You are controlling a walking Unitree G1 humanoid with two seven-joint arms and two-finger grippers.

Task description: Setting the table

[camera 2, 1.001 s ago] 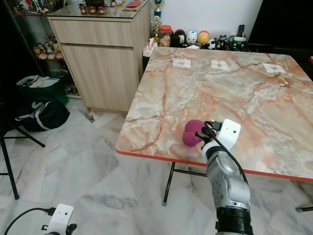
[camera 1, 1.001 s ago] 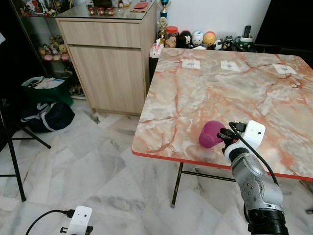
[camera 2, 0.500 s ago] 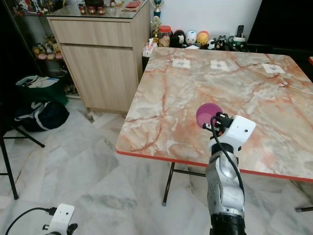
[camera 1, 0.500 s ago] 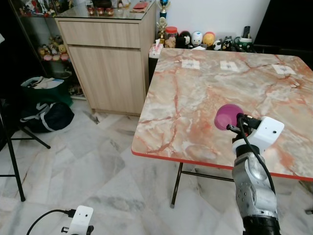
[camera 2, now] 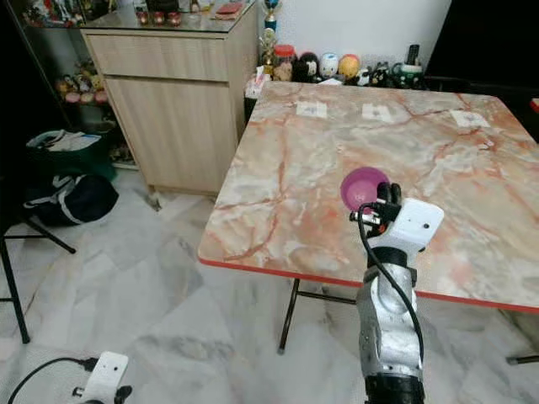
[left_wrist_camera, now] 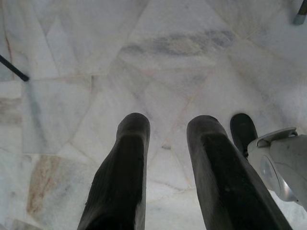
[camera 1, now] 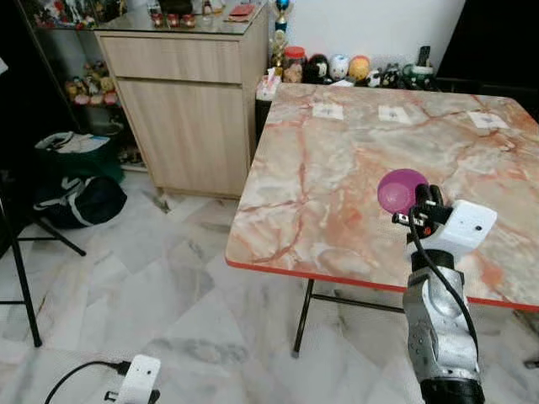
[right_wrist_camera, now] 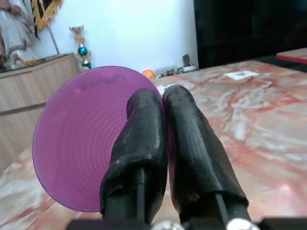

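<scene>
Since a second ago the purple cup [camera 1: 402, 190] has been rising from low over the near edge of the desk [camera 1: 337, 160] and tipping, so its mouth is now facing back toward the robot instead of lying sideways. It is hanging in the air above the near right part of the desk, gripped by the right gripper [camera 1: 418, 210], whose two black fingers [right_wrist_camera: 144, 143] are pinching the rim, one inside the cup and one outside. The wrist view is looking straight into the cup, and nothing is lying inside it. To set it down well, the wrist is probably needing to roll until the base is pointing down at the marble, then lower slowly to a spot well in from the red edge, and only then release; letting go while the cup is tilted risks it rolling off toward the floor [camera 1: 152, 278]. Far across the desk three small white cards [camera 1: 328, 110] are lying in a row, perhaps marking places. Beyond the far edge, a jar [camera 1: 295, 63] and small figurines are standing against the wall beside a wooden cabinet [camera 1: 189, 109]. The left gripper [left_wrist_camera: 168, 177] is hanging idle over the floor, its fingers parted and grasping nothing.
</scene>
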